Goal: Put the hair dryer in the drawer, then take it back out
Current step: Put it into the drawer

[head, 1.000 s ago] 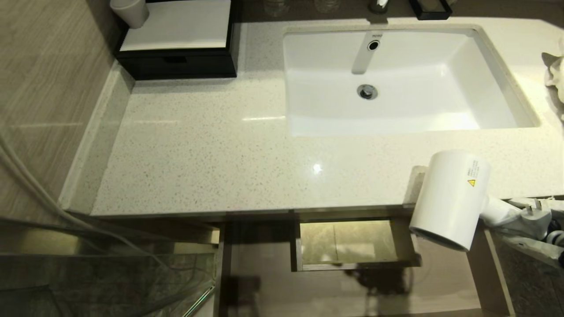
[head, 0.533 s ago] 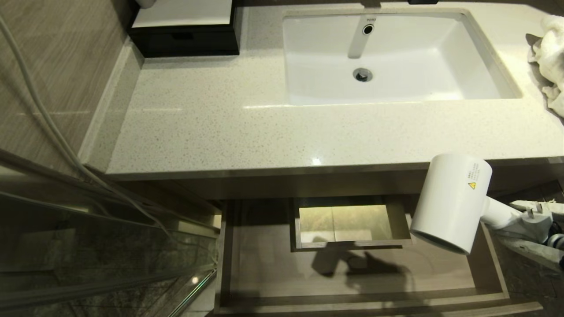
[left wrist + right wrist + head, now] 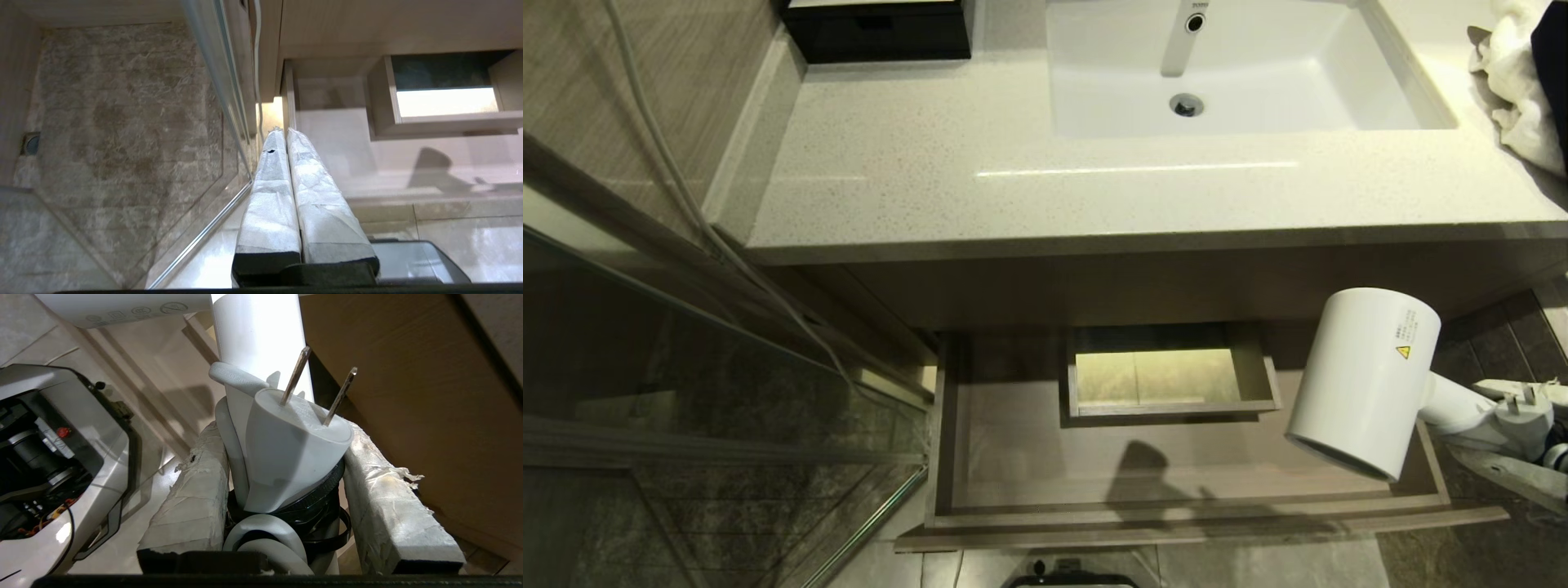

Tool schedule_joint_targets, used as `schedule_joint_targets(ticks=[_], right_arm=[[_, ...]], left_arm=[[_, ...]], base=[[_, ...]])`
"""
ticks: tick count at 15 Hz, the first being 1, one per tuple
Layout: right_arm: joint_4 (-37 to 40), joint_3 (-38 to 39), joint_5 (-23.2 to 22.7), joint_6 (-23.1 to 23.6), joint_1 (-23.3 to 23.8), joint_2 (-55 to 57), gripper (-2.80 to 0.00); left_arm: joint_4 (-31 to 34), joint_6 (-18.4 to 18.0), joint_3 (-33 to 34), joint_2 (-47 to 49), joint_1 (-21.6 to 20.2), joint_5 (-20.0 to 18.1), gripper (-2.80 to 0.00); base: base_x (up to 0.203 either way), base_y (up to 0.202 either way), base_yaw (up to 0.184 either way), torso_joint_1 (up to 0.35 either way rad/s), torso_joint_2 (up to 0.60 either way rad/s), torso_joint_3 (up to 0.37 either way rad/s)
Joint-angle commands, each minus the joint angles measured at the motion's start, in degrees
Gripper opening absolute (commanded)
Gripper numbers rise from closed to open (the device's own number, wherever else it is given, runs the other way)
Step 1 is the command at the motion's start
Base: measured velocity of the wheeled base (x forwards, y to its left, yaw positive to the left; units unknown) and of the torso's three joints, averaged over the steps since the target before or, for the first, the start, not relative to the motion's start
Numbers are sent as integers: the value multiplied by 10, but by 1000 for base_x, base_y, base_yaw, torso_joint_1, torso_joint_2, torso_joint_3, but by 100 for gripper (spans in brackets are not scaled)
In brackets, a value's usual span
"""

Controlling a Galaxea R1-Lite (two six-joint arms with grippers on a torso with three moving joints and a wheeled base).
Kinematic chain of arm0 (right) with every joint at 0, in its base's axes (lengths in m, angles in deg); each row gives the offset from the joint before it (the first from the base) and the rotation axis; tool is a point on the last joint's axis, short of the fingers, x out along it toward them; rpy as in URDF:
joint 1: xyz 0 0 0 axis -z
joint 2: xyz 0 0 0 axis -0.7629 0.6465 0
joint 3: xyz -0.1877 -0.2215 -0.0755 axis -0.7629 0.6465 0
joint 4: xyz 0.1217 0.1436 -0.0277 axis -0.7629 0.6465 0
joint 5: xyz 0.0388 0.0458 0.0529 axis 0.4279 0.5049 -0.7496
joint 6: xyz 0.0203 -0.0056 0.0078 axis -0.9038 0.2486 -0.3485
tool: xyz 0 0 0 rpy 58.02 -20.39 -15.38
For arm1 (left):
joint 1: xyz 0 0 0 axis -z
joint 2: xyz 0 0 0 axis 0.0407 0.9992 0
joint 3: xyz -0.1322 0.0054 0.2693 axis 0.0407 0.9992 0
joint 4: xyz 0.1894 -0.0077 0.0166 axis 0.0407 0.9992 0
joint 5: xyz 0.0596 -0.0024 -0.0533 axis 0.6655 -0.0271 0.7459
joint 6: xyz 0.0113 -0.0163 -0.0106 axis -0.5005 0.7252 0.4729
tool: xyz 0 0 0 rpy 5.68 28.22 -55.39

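Hair dryer [image 3: 1364,380] held in air at right end of open drawer [image 3: 1176,514], barrel overhanging side wall, not yet inside. Right gripper [image 3: 286,490] clenched on handle, with plug [image 3: 292,449] and coiled cord wedged between fingers [image 3: 192,494]. Left gripper [image 3: 286,163] pressed shut, holding nothing, parked near drawer's left end. Risks: barrel striking side wall on descent; loose plug or cord snagging on release; dryer landing on boxed cut-out [image 3: 1168,376].
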Motion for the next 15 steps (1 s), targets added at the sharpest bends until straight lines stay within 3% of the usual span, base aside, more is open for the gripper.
schedule_joint_targets(ticks=[1, 7, 15], right_arm=[[0, 4, -2, 3, 0, -7, -280], [12, 19, -1, 2, 6, -42, -280], [26, 32, 1, -1, 38, -59, -280]], left_arm=[[0, 0, 1, 0, 0, 1, -280], [0, 0, 0, 0, 0, 0, -280], [0, 0, 0, 0, 0, 0, -280]], base=[[0, 0, 0, -300, 81, -227], [0, 0, 0, -270, 41, -230], [0, 0, 0, -40, 32, -12]])
